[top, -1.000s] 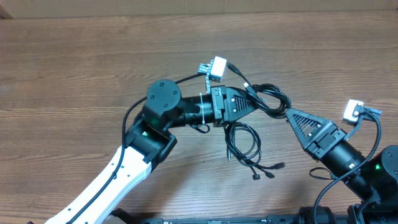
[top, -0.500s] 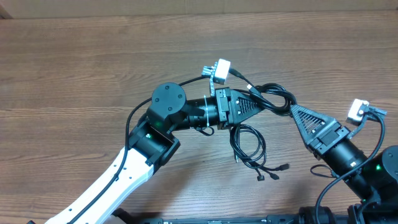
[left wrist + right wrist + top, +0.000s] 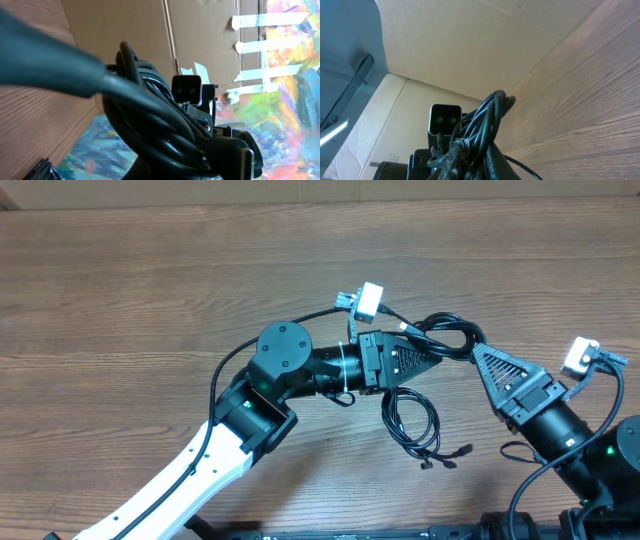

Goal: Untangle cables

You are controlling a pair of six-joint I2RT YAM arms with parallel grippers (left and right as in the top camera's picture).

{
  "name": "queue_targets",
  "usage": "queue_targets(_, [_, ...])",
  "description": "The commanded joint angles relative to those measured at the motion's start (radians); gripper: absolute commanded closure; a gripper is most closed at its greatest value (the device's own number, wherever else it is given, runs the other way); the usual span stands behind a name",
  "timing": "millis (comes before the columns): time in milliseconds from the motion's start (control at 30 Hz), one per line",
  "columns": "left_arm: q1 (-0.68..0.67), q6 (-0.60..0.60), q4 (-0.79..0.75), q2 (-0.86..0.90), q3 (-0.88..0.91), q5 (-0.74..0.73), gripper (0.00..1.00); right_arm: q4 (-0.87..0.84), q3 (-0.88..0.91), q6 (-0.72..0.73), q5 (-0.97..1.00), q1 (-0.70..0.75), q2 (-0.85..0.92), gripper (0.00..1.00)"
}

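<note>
Overhead, a brown wood-grain table (image 3: 150, 280) fills the view, and the wrist views show cardboard walls (image 3: 470, 45) beyond it. The cables (image 3: 450, 330) bunch right of centre, clamped by the left gripper (image 3: 437, 356) and pinched by the right gripper (image 3: 477, 352), with loose loops trailing below them.

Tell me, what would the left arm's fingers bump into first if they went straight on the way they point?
Likely the right gripper, pointing back at the left gripper. Only the bunch of cables both pinch lies between them. Heights are hard to judge from above.
</note>
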State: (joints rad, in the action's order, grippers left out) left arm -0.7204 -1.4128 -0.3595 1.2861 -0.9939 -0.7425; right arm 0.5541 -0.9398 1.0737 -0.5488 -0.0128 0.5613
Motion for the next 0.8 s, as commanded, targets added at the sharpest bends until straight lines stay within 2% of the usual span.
queue_targets(0, [-0.014,0.022,-0.008,-0.004,-0.018,-0.006,0.96,-0.004,-0.015,0.004,-0.001,0.001,0.009,0.86])
queue_targets(767, [-0.055,0.061,-0.008,-0.003,-0.018,0.01,0.96,-0.027,-0.015,0.004,-0.002,0.001,0.047,0.85])
